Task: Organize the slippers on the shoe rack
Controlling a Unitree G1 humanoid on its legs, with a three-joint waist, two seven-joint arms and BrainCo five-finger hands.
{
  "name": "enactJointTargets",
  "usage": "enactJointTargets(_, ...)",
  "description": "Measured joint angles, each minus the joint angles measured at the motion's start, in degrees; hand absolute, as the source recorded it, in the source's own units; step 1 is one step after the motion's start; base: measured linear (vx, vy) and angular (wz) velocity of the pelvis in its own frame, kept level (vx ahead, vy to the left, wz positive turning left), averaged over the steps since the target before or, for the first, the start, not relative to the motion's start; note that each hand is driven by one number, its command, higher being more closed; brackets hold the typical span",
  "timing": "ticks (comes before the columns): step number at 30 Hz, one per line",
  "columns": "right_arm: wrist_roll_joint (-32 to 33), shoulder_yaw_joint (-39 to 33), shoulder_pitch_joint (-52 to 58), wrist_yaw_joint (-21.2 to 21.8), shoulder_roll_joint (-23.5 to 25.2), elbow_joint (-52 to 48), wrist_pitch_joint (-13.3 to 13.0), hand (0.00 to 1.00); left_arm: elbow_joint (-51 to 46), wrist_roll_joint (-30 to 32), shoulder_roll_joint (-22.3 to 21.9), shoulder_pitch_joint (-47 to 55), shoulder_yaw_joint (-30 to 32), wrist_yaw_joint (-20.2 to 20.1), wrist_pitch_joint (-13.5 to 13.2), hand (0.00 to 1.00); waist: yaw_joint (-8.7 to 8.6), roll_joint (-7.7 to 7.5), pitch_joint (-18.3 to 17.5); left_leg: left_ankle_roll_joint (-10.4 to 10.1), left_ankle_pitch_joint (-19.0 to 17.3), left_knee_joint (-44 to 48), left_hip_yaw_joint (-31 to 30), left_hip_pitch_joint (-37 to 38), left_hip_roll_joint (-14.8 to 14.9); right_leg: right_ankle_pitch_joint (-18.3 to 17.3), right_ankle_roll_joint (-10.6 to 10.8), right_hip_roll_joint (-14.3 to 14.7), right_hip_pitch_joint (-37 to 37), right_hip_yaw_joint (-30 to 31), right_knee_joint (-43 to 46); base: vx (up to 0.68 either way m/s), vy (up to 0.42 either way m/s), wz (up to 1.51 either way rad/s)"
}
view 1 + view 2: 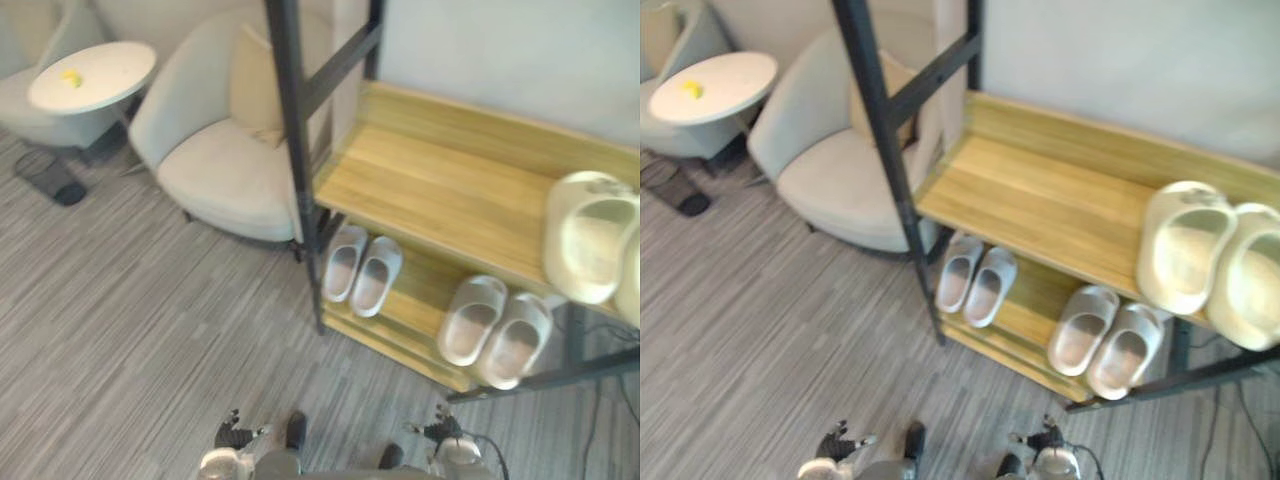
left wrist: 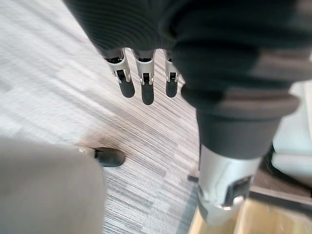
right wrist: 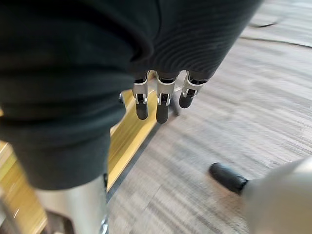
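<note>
Grey striped carpet [image 1: 120, 330] covers the floor ahead of both hands. Ahead of the right hand [image 1: 440, 430] stands the shoe rack of black metal posts and pale wooden shelves [image 1: 430, 190]. The left hand [image 1: 232, 435] hangs low beside the right one. Each is released, fingers [image 2: 147, 92] straight and pointing down, holding nothing; the right hand's fingers [image 3: 162, 109] hang likewise.

The pair of thick cream foam slippers [image 1: 1188, 250] lies side by side on the upper shelf, far ahead and to the right of the right hand, toes toward the wall. The first pair of pale grey slippers [image 1: 377, 275] sits on the lower shelf straight ahead between the hands, just beside the black front post [image 1: 292, 130]. The second pair of pale grey slippers [image 1: 472, 320] lies nearer the right hand, heels at the shelf's front edge.

Bare wood spans the upper shelf from the cream pair to the post. Open carpet separates the hands from the rack's front edge. Beyond the left hand stand a beige upholstered armchair [image 1: 215, 165] and a round white side table [image 1: 95, 75].
</note>
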Motion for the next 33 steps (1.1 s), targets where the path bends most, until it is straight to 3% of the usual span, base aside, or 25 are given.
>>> enactJointTargets(1,0.0,-0.1,-0.8,-0.2,-0.2,-0.2,0.0,0.0,-0.4,0.2,0.0,-0.1,-0.3,0.0,0.0,0.0,-0.03,-0.21,0.4,-0.5,1.4,0.1,0.3,-0.9,-0.4,0.0,-0.2,-0.3,-0.2,-1.0,-0.1,-0.16,0.067,0.71)
enactJointTargets(2,0.0,-0.3,-2.4,-0.7,-0.1,-0.1,0.0,0.0,-1.2,0.2,0.0,-1.1,0.5,0.0,-0.1,0.0,0.97,-1.39,1.4,3.3,-5.4,6.6,9.0,-1.9,0.0,0.2,-0.4,-2.1,-0.6,-2.8,0.8,-0.04,0.081,0.51)
enactJointTargets(3,0.0,-0.6,-2.3,-1.0,-0.3,-1.2,-0.1,0.0,-0.7,0.6,-0.1,-1.2,0.5,0.0,0.3,0.0,0.61,-1.61,1.3,5.9,-11.4,13.5,16.2,-1.5,0.4,0.0,-0.3,-3.4,-0.2,-3.6,2.3,0.0,0.08,0.48)
enactJointTargets(4,0.0,-1.4,-2.1,-1.2,-0.6,-2.2,0.0,0.0,-0.7,0.8,-0.3,-1.1,0.5,0.0,0.3,0.0,0.36,-1.26,1.3,5.3,-14.8,16.1,20.2,-0.1,1.4,-0.2,0.0,-3.6,0.3,-4.3,3.2,0.05,0.058,0.54)
enactJointTargets(5,0.0,-2.9,-2.5,-1.4,-0.8,-2.4,0.0,0.0,-0.4,0.9,-0.7,-1.5,0.5,0.1,0.3,0.0,-0.44,-0.31,1.6,4.7,-16.0,14.0,21.1,1.4,1.7,-0.3,0.2,-3.1,0.7,-4.8,3.6,-0.05,0.092,0.36)
enactJointTargets(7,0.0,-4.1,-2.6,-1.4,-0.2,-2.4,0.2,0.0,0.9,0.9,-1.0,-2.3,0.2,0.1,0.4,0.0,-0.59,-0.76,2.1,5.9,-14.3,7.9,20.7,4.2,0.8,0.2,0.6,-2.7,0.6,-4.5,3.7,-0.11,0.12,0.2)
enactJointTargets(8,0.0,-4.0,-2.4,-1.3,0.7,-2.1,0.4,0.0,1.0,0.9,0.2,-2.4,0.0,0.1,0.6,0.0,-0.67,-1.77,2.6,6.4,-13.1,6.1,19.9,4.7,-0.1,-0.5,0.2,-3.7,0.0,-4.7,5.7,-0.11,0.111,0.18)
enactJointTargets(10,0.0,-4.0,-2.3,-1.2,1.3,-2.0,1.0,0.0,0.8,0.9,0.8,-2.4,-0.2,0.1,0.6,0.0,-1.0,-2.9,3.1,6.9,-13.6,6.0,19.0,5.0,-1.6,-3.2,0.3,-6.8,-1.6,-4.5,11.4,-0.08,0.134,0.29)
enactJointTargets(11,0.0,-3.9,-1.5,-1.1,1.7,-1.9,1.6,0.0,1.0,0.8,1.1,-2.4,-0.2,0.1,0.7,0.0,-1.53,-3.81,3.9,7.5,-14.1,5.7,17.9,6.5,-3.4,-5.4,0.6,-9.8,-1.4,-4.4,16.2,-0.08,0.14,0.47)
enactJointTargets(13,0.0,-4.0,0.0,-0.8,2.0,-2.0,1.8,0.0,1.1,0.8,1.2,-2.2,-0.3,0.1,0.8,0.0,-1.72,-4.01,4.2,8.2,-14.4,4.9,14.3,7.8,-5.1,-7.1,-2.4,-11.7,-1.7,-0.9,21.7,-0.04,0.089,0.71)
enactJointTargets(14,0.0,-4.0,1.6,-0.7,2.4,-2.1,1.9,0.0,1.1,0.8,1.0,-2.2,-0.3,0.1,0.8,0.0,-2.27,-3.66,4.5,8.7,-14.3,4.6,11.0,9.3,-5.2,-7.1,-4.1,-10.9,-3.5,6.0,26.8,0.03,0.004,1.07)
enactJointTargets(15,0.0,-4.0,2.6,-0.6,3.2,-2.1,1.9,0.0,1.1,0.9,1.0,-2.2,-0.2,0.1,0.9,0.0,-2.37,-3.15,4.6,9.0,-14.1,4.3,8.6,9.5,-4.5,-8.9,-3.3,-7.9,-4.6,11.6,28.1,0.04,-0.033,1.12)
enactJointTargets(17,0.0,-4.3,3.1,-0.6,4.1,-2.3,1.8,0.0,1.0,0.9,1.1,-2.6,0.3,0.1,1.1,0.0,-2.31,-3.31,4.6,9.8,-13.6,4.3,4.9,8.5,-3.8,-11.0,-0.8,-2.3,-6.9,17.4,27.9,0.01,-0.09,0.86)
enactJointTargets(20,0.0,-5.0,3.5,-0.6,4.0,-2.5,1.8,0.0,1.5,0.9,0.6,-3.9,0.3,0.1,1.4,0.0,-2.61,-3.62,4.9,10.3,-12.7,4.1,-1.5,8.1,-4.8,-12.4,0.3,3.4,-8.5,24.3,24.6,0.03,-0.145,1.12)
enactJointTargets(21,0.0,-5.2,3.7,-0.6,4.0,-2.6,1.8,0.0,1.6,0.9,0.4,-4.1,0.3,0.1,1.5,0.0,-2.66,-3.73,4.8,10.3,-12.7,4.0,-2.4,7.9,-5.2,-12.4,0.3,3.9,-8.4,25.4,23.7,0.03,-0.213,1.31)
enactJointTargets(22,0.0,-5.3,4.0,-0.6,4.1,-2.5,1.9,0.0,1.6,0.9,0.2,-4.7,0.4,0.0,1.5,0.0,-2.76,-4.98,4.2,10.2,-12.7,3.8,-4.4,6.7,-7.1,-12.3,-0.3,3.7,-8.1,27.5,19.6,0.03,-0.177,1.43)
enactJointTargets(23,0.1,-6.9,4.0,-0.4,4.4,-2.5,2.4,0.0,2.4,0.9,-0.7,-5.3,1.3,0.0,1.5,0.0,-2.9,-5.39,3.9,9.7,-12.4,3.1,-6.5,7.0,-8.0,-12.4,-2.2,2.6,-8.1,24.5,18.7,0.09,-0.152,1.39)
enactJointTargets(24,0.1,-7.8,4.5,-0.4,4.3,-2.4,2.5,0.0,2.5,0.9,-1.7,-5.8,2.0,0.0,1.5,0.0,-3.03,-5.13,3.4,9.4,-12.4,3.4,-6.2,6.2,-7.8,-12.4,-2.2,2.1,-8.2,23.0,18.1,0.16,-0.085,1.13)
enactJointTargets(25,0.1,-8.8,4.4,-0.5,4.5,-2.4,2.7,0.0,2.3,0.9,-2.7,-5.7,2.7,0.0,1.6,0.0,-2.66,-4.38,3.2,8.5,-13.4,9.7,-3.1,4.5,-6.8,-12.4,-2.1,1.8,-7.4,20.8,17.6,0.27,-0.09,0.74)
enactJointTargets(26,0.2,-9.0,4.3,-0.4,4.4,-2.6,2.8,0.0,2.1,0.9,-2.9,-5.3,2.7,0.1,1.7,0.0,-2.71,-3.34,3.3,6.3,-15.9,10.9,-1.7,5.1,-5.3,-12.5,-2.2,2.6,-6.6,19.7,17.6,0.23,-0.093,0.7)
enactJointTargets(27,0.1,-8.9,3.7,-0.5,4.5,-2.4,2.8,0.0,2.3,0.9,-2.8,-5.2,3.0,0.0,1.8,0.0,-2.84,-3.02,3.4,6.1,-16.2,10.6,-2.0,5.7,-5.1,-12.4,-2.8,2.8,-5.9,19.2,17.8,0.21,-0.088,0.43)
enactJointTargets(30,0.2,-7.6,3.7,-0.5,6.5,-4.9,2.7,0.0,-0.1,0.9,-3.3,-4.8,5.5,0.1,1.9,0.0,-1.53,-3.31,3.8,3.4,-21.2,25.3,2.9,-0.1,-3.3,-11.7,-3.7,3.8,-2.1,16.2,15.8,0.16,-0.047,0.34)
enactJointTargets(31,0.3,-6.1,3.5,-0.5,6.8,-5.2,2.6,0.0,-1.4,0.7,-4.0,-4.8,6.9,0.2,1.9,0.0,-1.31,-3.12,4.1,3.5,-22.4,33.3,9.4,-3.7,-1.3,-11.7,-3.8,4.1,-0.3,14.8,15.1,0.13,-0.021,0.22)
enactJointTargets(33,1.3,-4.6,3.9,-0.6,7.9,-7.1,2.4,0.0,-2.4,0.5,-4.6,-4.4,7.0,0.3,1.8,0.0,-0.35,-1.99,3.8,6.1,-24.2,38.7,20.0,-4.5,2.9,-12.1,-3.6,5.3,2.0,13.4,14.5,0.15,-0.015,0.18)
